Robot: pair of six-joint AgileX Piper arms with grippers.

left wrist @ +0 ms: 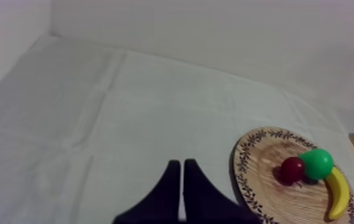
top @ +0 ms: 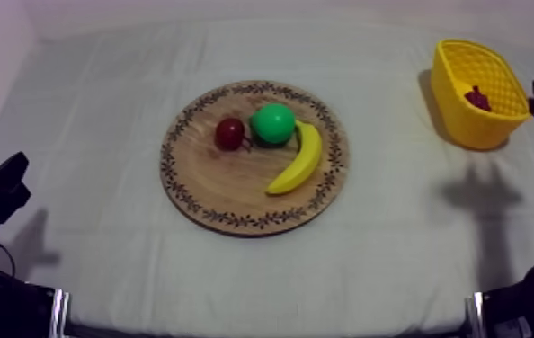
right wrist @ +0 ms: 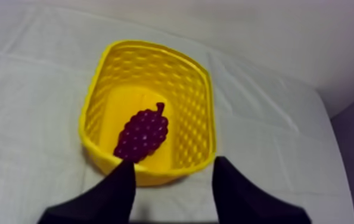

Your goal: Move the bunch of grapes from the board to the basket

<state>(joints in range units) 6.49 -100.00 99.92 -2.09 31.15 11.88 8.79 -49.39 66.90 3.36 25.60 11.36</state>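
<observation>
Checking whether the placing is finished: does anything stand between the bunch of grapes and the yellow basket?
Nothing visible does. The bunch of grapes lies inside the yellow basket, on its floor; the right gripper hangs open and empty over the basket's rim.

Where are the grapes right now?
In the top view the bunch of grapes lies inside the yellow basket, far to the right of the wooden board; my open right gripper hangs over the basket's rim.
</observation>
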